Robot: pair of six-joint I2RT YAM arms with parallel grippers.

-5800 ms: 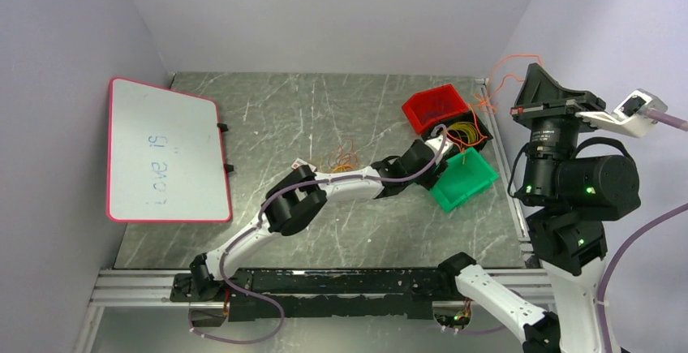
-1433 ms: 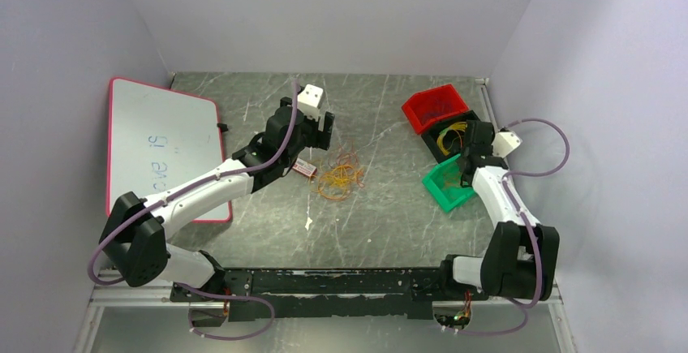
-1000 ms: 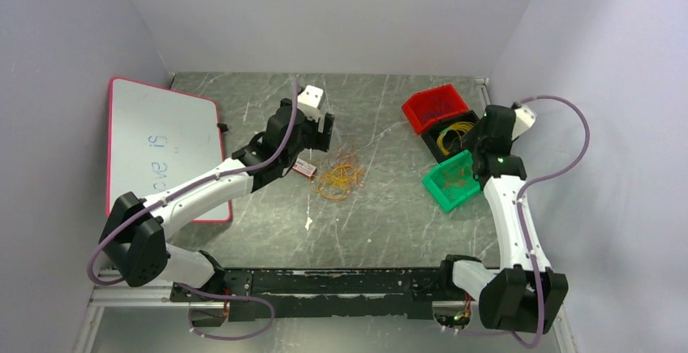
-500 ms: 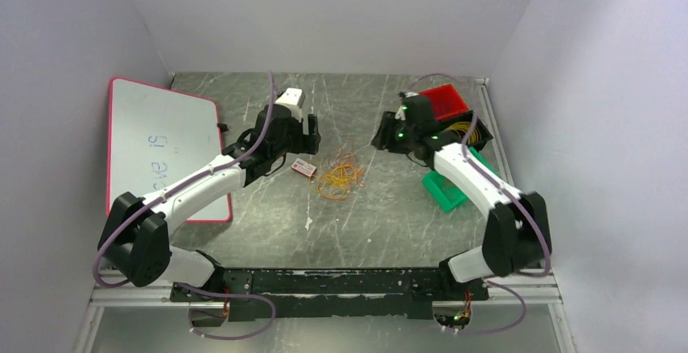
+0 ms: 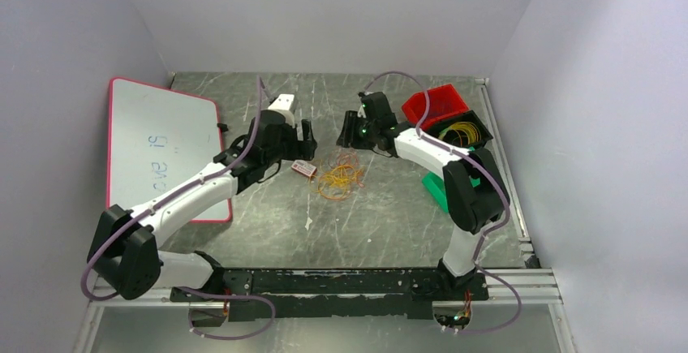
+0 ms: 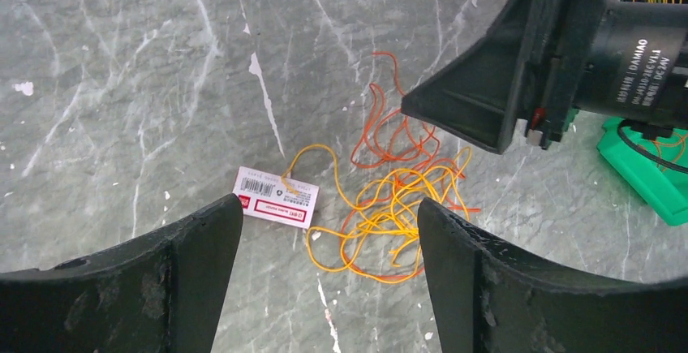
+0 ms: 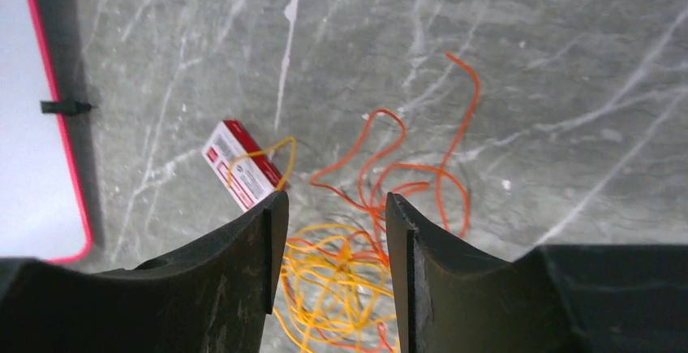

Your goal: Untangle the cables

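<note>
Centre frame: the tangle of thin orange and yellow wire cables point(image 5: 339, 176) is lying loose on the grey marbled worktop point(image 5: 389, 223), beside a small white-and-red box. You are hovering the left tool point(image 5: 307, 134) and right tool point(image 5: 350, 128) either side above it, both spread and empty, seemingly lining up to draw strands apart.

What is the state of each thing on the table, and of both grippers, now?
Cables: tangled in one pile.
Box: lying flat beside the pile.
Left gripper: open, empty.
Right gripper: open, empty.
Black bin: holds coiled yellow wires.
Green bin: mostly hidden.
Whiteboard: leaning against the left wall, written on.
</note>
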